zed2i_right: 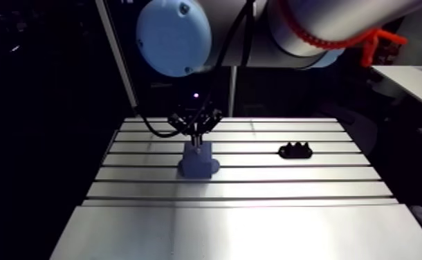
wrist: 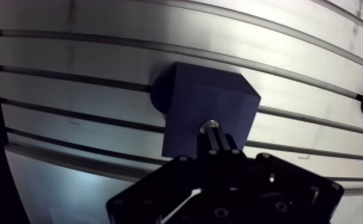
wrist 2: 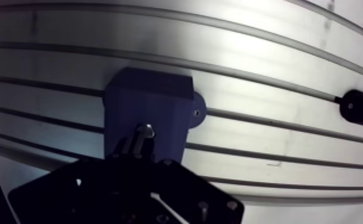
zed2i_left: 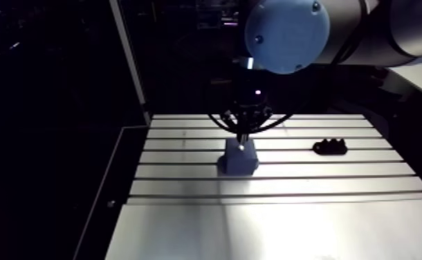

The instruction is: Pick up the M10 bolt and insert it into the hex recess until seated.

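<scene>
We are looking at a slotted aluminium surface (zed2i_left: pixel 310 221) with a dark blue block (zed2i_left: pixel 239 160) standing near its middle, seen from the arm view. The block is sitting upright across the grooves, and a rounded lug with a small hole is sticking out from one of its sides at the base.

The hand (wrist: pixel 213 140) is hanging straight down over the block. In the wrist view it is closed down narrow, nearly shut, and it is gripping the shank of the M10 bolt (wrist: pixel 209 126) between its two sides. The bolt is pointing down and away from the hand, and its bright metal end is showing just past the hand's tip, right over the block's top face. We cannot tell whether that end is touching the block or how far it is sitting in, because the hand is covering the spot under it.

Well apart from the block, off to one side on the same surface, a small black part (zed2i_left: pixel 330 146) with a bumpy top edge is lying across a groove. Nothing is touching it.
</scene>
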Controlling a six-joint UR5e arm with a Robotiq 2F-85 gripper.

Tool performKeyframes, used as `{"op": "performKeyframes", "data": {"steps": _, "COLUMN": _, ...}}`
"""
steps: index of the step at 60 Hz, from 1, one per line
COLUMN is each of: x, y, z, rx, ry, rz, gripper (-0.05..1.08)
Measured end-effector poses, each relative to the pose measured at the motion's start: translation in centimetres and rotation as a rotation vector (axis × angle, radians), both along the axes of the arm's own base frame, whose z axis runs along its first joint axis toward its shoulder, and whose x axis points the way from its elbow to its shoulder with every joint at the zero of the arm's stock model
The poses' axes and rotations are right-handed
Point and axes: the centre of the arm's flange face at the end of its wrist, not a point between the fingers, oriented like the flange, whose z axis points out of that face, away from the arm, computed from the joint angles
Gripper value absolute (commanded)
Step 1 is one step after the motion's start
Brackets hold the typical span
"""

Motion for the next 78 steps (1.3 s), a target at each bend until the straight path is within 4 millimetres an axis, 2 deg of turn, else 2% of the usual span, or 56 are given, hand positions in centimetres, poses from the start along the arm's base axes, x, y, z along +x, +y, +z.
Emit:
{"op": "performKeyframes", "data": {"steps": 24, "x": 0.1, "y": 0.0, "z": 0.7, "rx": 0.008, "ry": 0.01, "rz": 0.003, "gripper": 1.03}}
{"op": "performKeyframes", "data": {"steps": 25, "x": 0.1, "y": 0.0, "z": 0.7, "rx": 0.008, "ry": 0.01, "rz": 0.003, "gripper": 0.91}}
{"op": "performKeyframes", "data": {"steps": 26, "x": 0.1, "y": 0.0, "z": 0.7, "rx": 0.008, "ry": 0.01, "rz": 0.003, "gripper": 0.91}}
{"op": "performKeyframes", "data": {"steps": 27, "x": 0.1, "y": 0.0, "z": 0.8, "rx": 0.009, "ry": 0.011, "rz": 0.003, "gripper": 0.7}}
{"op": "performKeyframes", "data": {"steps": 28, "x": 0.1, "y": 0.0, "z": 0.8, "rx": 0.009, "ry": 0.011, "rz": 0.003, "gripper": 0.7}}
{"op": "performKeyframes", "data": {"steps": 29, "x": 0.1, "y": 0.0, "z": 0.8, "rx": 0.009, "ry": 0.012, "rz": 0.003, "gripper": 0.41}}
{"op": "performKeyframes", "data": {"steps": 30, "x": 0.1, "y": 0.0, "z": 0.9, "rx": 0.009, "ry": 0.013, "rz": 0.004, "gripper": 0.41}}
{"op": "performKeyframes", "data": {"steps": 31, "x": 0.1, "y": 0.0, "z": 0.9, "rx": 0.009, "ry": 0.014, "rz": 0.004, "gripper": 0.19}}
{"op": "performKeyframes", "data": {"steps": 32, "x": 0.1, "y": 0.0, "z": 1.0, "rx": 0.009, "ry": 0.015, "rz": 0.004, "gripper": 0.19}}
{"op": "performKeyframes", "data": {"steps": 34, "x": 0.1, "y": 0.0, "z": 1.1, "rx": 0.009, "ry": 0.017, "rz": 0.005, "gripper": 0.02}}
{"op": "performKeyframes", "data": {"steps": 61, "x": 0.6, "y": -1.3, "z": 3.6, "rx": 0.008, "ry": -0.024, "rz": 0.014, "gripper": 0.01}}
{"op": "performKeyframes", "data": {"steps": 78, "x": 1.0, "y": -1.2, "z": 8.5, "rx": 0.032, "ry": -0.046, "rz": -0.062, "gripper": 0.01}}
